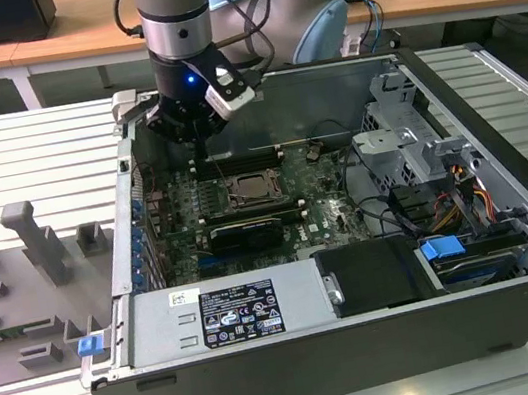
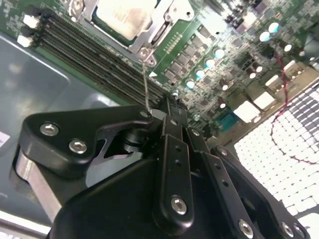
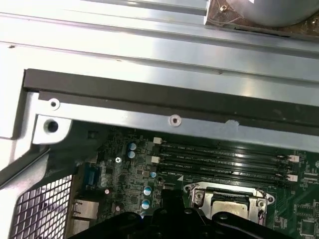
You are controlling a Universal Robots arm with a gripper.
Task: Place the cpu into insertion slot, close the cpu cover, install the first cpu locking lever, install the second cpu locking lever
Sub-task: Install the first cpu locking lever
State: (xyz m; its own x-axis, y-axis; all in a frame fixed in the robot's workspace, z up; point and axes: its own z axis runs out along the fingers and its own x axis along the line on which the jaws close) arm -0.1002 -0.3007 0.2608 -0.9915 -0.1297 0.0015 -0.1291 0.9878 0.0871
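Black gripper (image 2: 169,107) fingers pressed together, tips near memory slots (image 2: 99,64). Thin wire lever (image 2: 145,82) rises from cpu cover (image 2: 159,27) corner toward fingertips. Cpu (image 2: 122,17) seated under cover. Capacitors (image 2: 209,62) just beyond cover; perforated grille (image 2: 279,159) farther off.

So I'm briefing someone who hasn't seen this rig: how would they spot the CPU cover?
Find the open computer case on the slatted table, then the green board on its floor. Near the board's middle, just in front of the long black memory slots, lies the CPU cover: a silvery square metal frame around a grey chip, unlike the black card nearer the camera.
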